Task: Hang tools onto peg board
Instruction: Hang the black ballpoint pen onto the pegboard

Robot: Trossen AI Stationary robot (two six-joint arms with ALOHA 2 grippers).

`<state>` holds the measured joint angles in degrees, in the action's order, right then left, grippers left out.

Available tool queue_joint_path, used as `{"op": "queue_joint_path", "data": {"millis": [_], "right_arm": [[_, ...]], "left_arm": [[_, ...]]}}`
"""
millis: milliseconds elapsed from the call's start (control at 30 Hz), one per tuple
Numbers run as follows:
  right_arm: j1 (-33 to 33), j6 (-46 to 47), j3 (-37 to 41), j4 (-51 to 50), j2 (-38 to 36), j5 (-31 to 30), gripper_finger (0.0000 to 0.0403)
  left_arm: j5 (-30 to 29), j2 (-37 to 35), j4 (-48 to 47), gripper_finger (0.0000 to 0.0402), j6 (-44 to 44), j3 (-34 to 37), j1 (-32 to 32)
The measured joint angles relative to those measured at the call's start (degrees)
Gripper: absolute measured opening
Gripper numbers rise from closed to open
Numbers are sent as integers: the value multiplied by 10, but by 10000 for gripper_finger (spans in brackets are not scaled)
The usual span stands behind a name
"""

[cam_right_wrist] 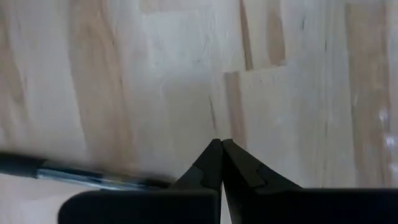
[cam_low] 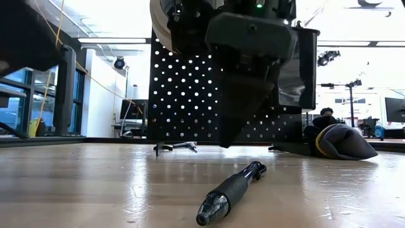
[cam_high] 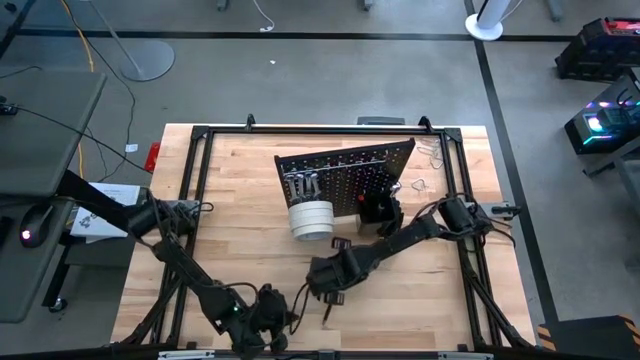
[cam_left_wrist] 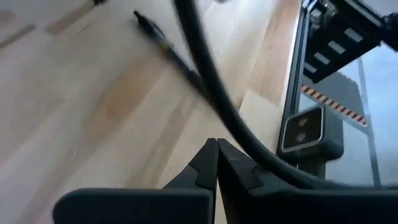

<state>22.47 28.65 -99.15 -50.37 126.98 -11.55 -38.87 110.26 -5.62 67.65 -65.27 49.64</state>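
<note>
A slim dark pen (cam_low: 231, 189) lies flat on the wood table near its front edge; it also shows in the high view (cam_high: 327, 312). My right gripper (cam_low: 224, 143) hangs shut just above and behind it, fingers pointing down; its wrist view has the pen (cam_right_wrist: 93, 175) right beside the shut fingertips (cam_right_wrist: 221, 143). My left gripper (cam_left_wrist: 216, 146) is shut and empty at the near edge (cam_high: 283, 318), slanting toward the pen (cam_left_wrist: 168, 46). The peg board (cam_high: 345, 172) stands upright behind, with wrenches (cam_high: 303, 185) hanging on it and white tape rolls (cam_high: 312, 220) at its left end.
A black glove-like bundle (cam_low: 342, 140) lies at the peg board's right foot. A small wrench (cam_low: 177, 147) lies on the table in front of the board. The black table frame (cam_high: 195, 200) rims the table. A cable (cam_left_wrist: 211, 81) crosses the left wrist view.
</note>
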Motion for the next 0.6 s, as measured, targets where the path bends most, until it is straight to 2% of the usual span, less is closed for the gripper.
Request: {"op": "queue_joint_path", "data": {"millis": [133,200,400,600], "right_arm": [[-3,-11,23,-8,0,16,0],[2,9,43,2,0,41,0],[50,77,61,19,-3,41,0],[83,153,62,25,-8,56,0]], "left_arm": [[0,2,-13,0,12,1,5],[-1,2,-17,0,20,1,6],[-2,2,-21,0,21,1,4],[29,6,-14,0,-38,1,-22]]}}
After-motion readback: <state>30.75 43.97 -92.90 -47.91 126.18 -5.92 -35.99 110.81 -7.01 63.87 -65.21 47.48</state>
